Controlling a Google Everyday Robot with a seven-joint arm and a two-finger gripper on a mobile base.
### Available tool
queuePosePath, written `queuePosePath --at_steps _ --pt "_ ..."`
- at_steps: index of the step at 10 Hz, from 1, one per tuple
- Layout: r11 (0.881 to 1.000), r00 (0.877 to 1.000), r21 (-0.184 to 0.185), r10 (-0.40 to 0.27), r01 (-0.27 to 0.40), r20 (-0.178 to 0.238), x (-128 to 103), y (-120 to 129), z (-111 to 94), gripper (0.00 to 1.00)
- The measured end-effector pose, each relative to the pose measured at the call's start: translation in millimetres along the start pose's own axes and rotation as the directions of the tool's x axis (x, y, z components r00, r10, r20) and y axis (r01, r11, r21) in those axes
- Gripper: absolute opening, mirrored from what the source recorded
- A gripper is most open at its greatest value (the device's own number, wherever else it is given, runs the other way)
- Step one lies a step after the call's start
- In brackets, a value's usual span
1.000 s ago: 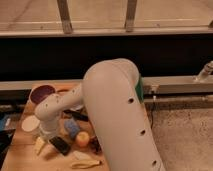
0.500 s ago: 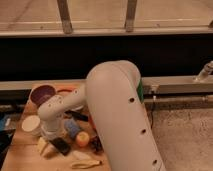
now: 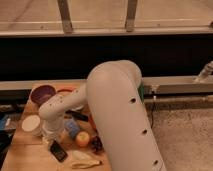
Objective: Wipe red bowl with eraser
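Almost nothing has shifted since a second ago: the big white arm [image 3: 117,115] keeps the same bent pose over the wooden tabletop [image 3: 20,155], but the eraser [image 3: 58,150] has turned and shifted slightly toward the front. The tool [image 3: 52,136] hangs at the low end of the arm, pointing down over the left part of the tabletop, just above the eraser and slightly to its left. Whether the tool is open or closed I cannot tell, and I also cannot tell if it touches anything. The eraser is a flat black block that lies at a slant on the wood. The red bowl [image 3: 65,90] stands at the far side of the tabletop, just beside the purple bowl [image 3: 42,93]; only a thin orange part of its rim shows, the rest is hidden behind the arm. A white round container [image 3: 31,124] stands left of the tool. Right of the tool are a blue object [image 3: 72,128] and a yellow-orange fruit [image 3: 82,139], and a banana [image 3: 82,161] lies near the front edge.
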Motion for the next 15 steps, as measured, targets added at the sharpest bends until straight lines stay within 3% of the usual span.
queuePosePath --at_steps 1,5,7,11,15 --pt "1.0 1.0 0.002 -0.025 0.025 0.007 0 3 6 0.01" --pt "0.999 0.999 0.008 -0.039 0.039 0.01 1 6 9 0.0" --pt "0.998 0.997 0.027 -0.05 0.049 0.061 -4 4 -5 0.0" --pt "0.992 0.969 0.126 -0.045 0.014 0.244 -15 -17 -102 0.0" --pt "0.976 0.928 0.187 0.036 -0.112 0.371 -16 -97 -190 0.0"
